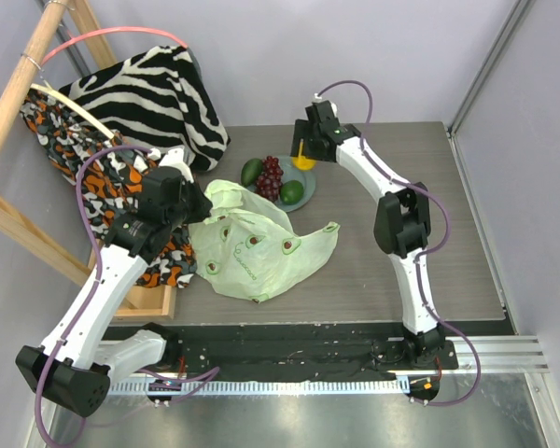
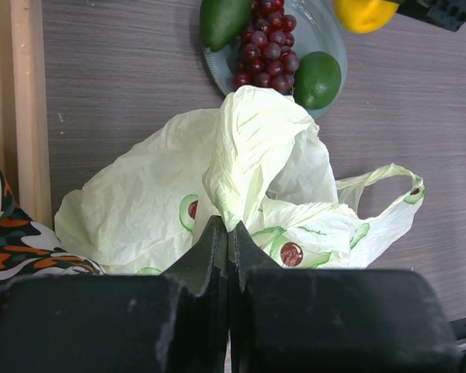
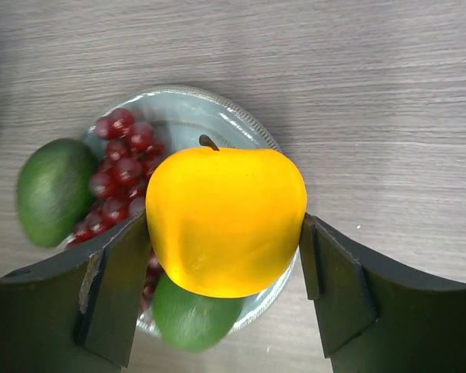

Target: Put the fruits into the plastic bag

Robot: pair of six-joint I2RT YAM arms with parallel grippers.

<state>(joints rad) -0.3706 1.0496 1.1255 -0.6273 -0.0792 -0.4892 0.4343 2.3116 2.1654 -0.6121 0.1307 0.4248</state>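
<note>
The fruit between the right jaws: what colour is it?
The fruit is bright yellow-orange, best seen in the right wrist view.

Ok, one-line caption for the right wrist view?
Right gripper closed on the yellow fruit over the plate of grapes, avocado and lime.

A grey-brown table (image 1: 448, 205) with thin wood lines is seen in the middle. It is closed in by pale grey walls (image 1: 373, 47) at the back and on the right. A wooden frame (image 1: 5, 131) is set up on the left side. A zebra-striped cloth (image 1: 159, 93) is draped at the back left corner, and an orange, black and white cloth (image 1: 79, 173) is hung just beside it. A shiny metal rail (image 1: 504, 347) is fixed along the near edge. Everything is lit by soft, even light.
</note>
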